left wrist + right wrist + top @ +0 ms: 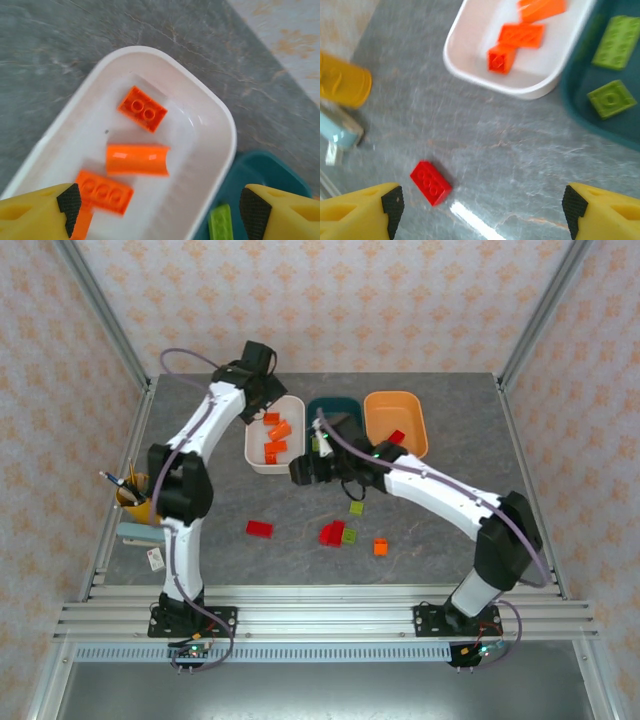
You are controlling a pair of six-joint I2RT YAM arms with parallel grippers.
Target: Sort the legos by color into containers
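Your left gripper [160,217] hangs over the white bin [220,107], jaws wide apart and empty. Orange bricks [137,160] lie inside that bin. Your right gripper [482,210] is likewise spread and empty, above the table [300,560] near a loose red brick [431,182]. Two green bricks [610,99] sit in the teal bin [572,75]. The orange bin [395,405] holds a single red lego [397,437]. A loose orange brick [380,547] lies on the table.
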